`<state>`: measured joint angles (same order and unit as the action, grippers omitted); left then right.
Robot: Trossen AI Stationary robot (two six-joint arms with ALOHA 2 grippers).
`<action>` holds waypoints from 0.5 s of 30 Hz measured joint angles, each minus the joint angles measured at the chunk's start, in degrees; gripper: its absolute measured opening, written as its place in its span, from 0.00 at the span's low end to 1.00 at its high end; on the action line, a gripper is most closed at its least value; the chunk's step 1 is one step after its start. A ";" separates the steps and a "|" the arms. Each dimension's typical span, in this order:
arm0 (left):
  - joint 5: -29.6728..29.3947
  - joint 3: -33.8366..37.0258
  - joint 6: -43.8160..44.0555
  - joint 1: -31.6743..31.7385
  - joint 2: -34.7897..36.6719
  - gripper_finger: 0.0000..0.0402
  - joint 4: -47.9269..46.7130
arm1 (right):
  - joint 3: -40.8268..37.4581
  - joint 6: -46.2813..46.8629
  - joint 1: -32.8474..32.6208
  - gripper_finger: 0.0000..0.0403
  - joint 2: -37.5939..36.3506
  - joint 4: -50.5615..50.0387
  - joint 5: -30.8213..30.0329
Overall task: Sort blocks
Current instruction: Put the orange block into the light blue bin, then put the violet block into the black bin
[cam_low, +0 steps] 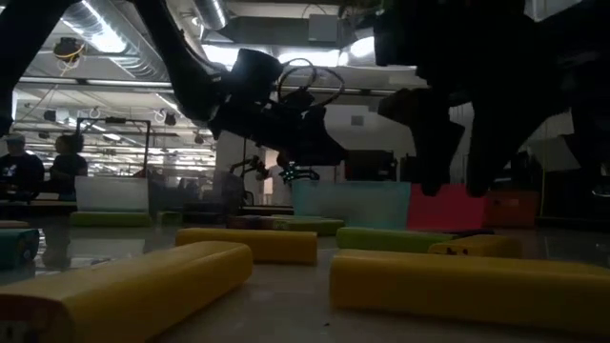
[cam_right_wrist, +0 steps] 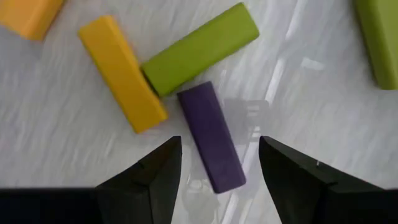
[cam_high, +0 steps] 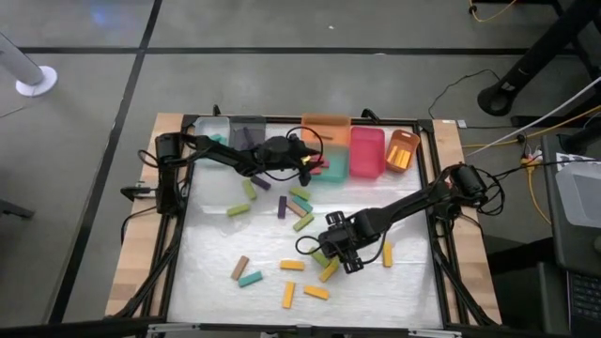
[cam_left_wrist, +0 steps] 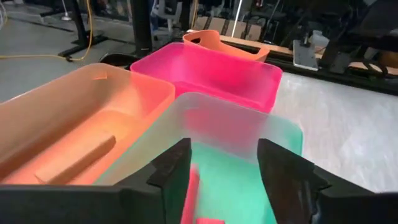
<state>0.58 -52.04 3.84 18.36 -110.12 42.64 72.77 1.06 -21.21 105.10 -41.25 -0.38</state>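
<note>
Blocks lie scattered flat on the white table (cam_high: 216, 282): yellow ones (cam_high: 292, 265) near the front, green (cam_high: 302, 222), teal (cam_high: 250, 279), purple (cam_high: 282, 206) and brown (cam_high: 240, 267) ones farther back. My right gripper (cam_right_wrist: 217, 165) is open and hovers above a purple block (cam_right_wrist: 211, 137), one finger on either side of it, not touching. A yellow block (cam_right_wrist: 121, 71) and a green block (cam_right_wrist: 199, 46) lie just beyond. My left gripper (cam_left_wrist: 224, 168) is open over the teal bin (cam_left_wrist: 273, 134), which holds red blocks (cam_left_wrist: 189, 186).
Bins stand in a row along the far edge: clear (cam_high: 211, 131), grey (cam_high: 247, 131), orange (cam_high: 326, 129), teal (cam_high: 331, 171), pink (cam_high: 367, 152) and a small orange one (cam_high: 402, 150). One block (cam_left_wrist: 74, 158) lies in the orange bin. Bare table shows at the left and right front.
</note>
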 joint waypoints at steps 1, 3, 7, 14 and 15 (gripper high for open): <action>0.05 -0.13 -0.05 -0.07 0.31 0.45 -0.20 | -0.49 0.00 0.00 0.53 0.00 0.73 0.06; 0.13 -0.22 -0.05 -0.17 1.25 0.47 -0.10 | -1.76 0.04 -0.01 0.53 0.02 1.68 0.71; 0.24 -0.25 -0.11 -0.23 4.85 0.49 -2.37 | -4.95 0.18 -0.04 0.53 0.03 4.51 2.82; 0.24 -0.26 -0.61 -0.34 15.73 0.49 -15.10 | -9.53 1.60 0.51 0.53 0.04 10.00 2.02; 0.24 -0.25 -1.17 -0.44 17.54 0.49 -18.56 | -10.00 1.61 0.73 0.53 0.04 10.80 1.99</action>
<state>0.82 -52.30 2.67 17.91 -92.57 24.08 62.77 2.67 -20.48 105.14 -30.46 1.61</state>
